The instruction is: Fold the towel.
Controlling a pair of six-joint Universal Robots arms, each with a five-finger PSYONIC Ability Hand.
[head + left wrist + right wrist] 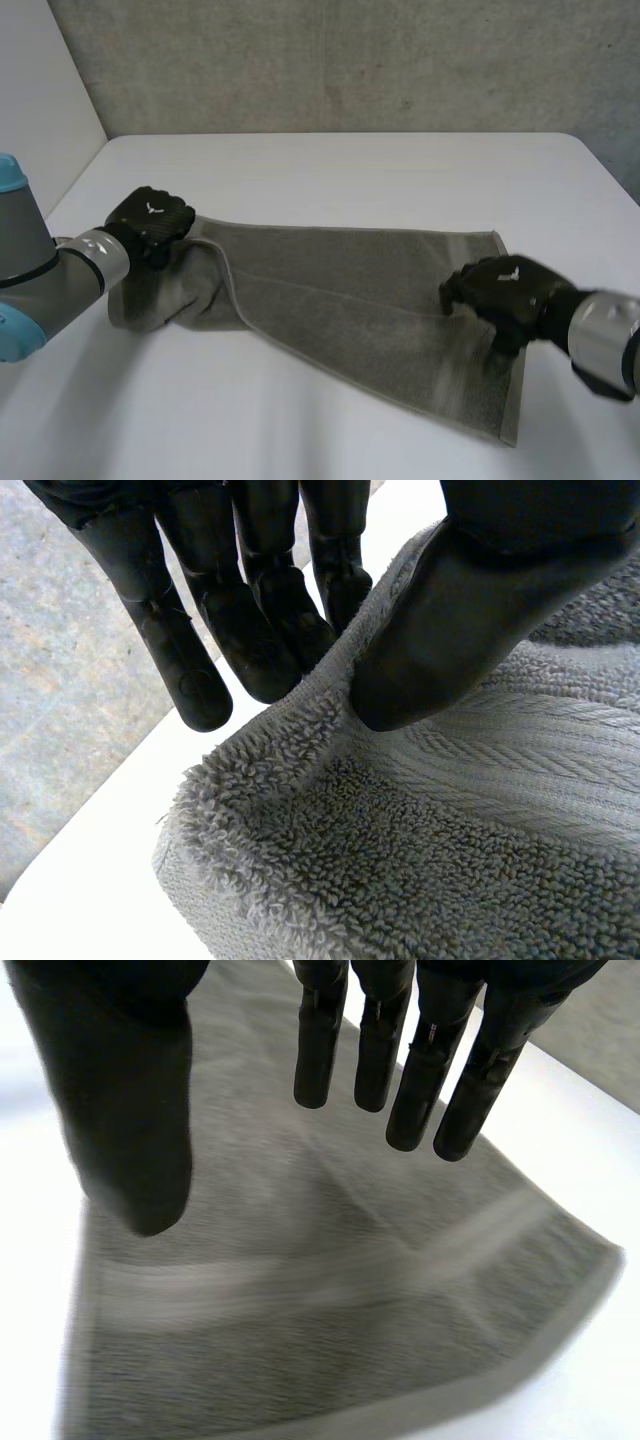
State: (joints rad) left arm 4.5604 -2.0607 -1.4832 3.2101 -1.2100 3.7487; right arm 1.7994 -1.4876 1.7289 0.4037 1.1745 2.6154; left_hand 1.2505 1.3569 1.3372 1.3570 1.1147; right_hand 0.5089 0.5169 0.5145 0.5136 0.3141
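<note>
So, starting on my left: my left arm (40,280) was bent in low over the white table (350,165), and my left hand (150,225) sat knuckles-up at the left end of the towel (350,290), where the cloth was bunched and rolled under itself. On that wrist cam my thumb (450,610) was pressed down on the fluffy edge, with my fingers (250,630) pretty much straight on the other side of it, so I had that edge pinched between them. The grey towel lay across the middle of the table, running from that hand off to the right, and it was mostly flat out there. My right arm (605,340) stuck in from the right, with my right hand (505,290) over the towel's right end, near its short edge. That hand's fingers were straight and a bit spread, thumb well apart from them, with nothing in its grasp. Honestly couldn't tell if the tips touched the cloth.
</note>
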